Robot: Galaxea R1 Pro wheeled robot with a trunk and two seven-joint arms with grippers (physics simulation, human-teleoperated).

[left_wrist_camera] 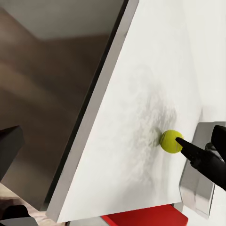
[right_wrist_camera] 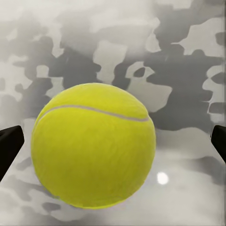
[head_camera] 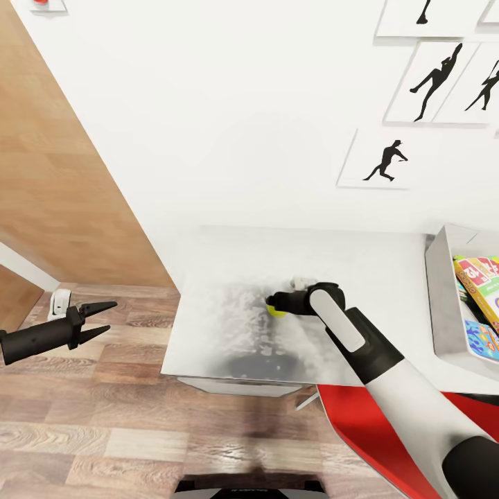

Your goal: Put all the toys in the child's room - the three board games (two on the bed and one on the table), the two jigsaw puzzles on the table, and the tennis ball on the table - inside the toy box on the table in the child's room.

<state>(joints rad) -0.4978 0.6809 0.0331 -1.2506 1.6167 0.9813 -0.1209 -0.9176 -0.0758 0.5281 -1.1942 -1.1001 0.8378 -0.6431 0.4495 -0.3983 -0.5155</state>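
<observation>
**A:** ok what kind of place is this?

**B:** kid's bedroom in a home imo. White wall [head_camera: 242, 104] with framed baseball-player silhouettes [head_camera: 436, 80], wood-plank floor [head_camera: 104, 430], brown door [head_camera: 55, 180].

**A:** and the desk?

**B:** light grey table [head_camera: 229, 277], with a toy box [head_camera: 443, 291] of bright printed game boxes [head_camera: 482, 277] on it.

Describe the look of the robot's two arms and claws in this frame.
The right arm has glossy white shells with black joint sections and a black wrist. The left claw is matte black with two thin pointed fingers on a dark cylindrical wrist. No cables or markings are visible.
</observation>
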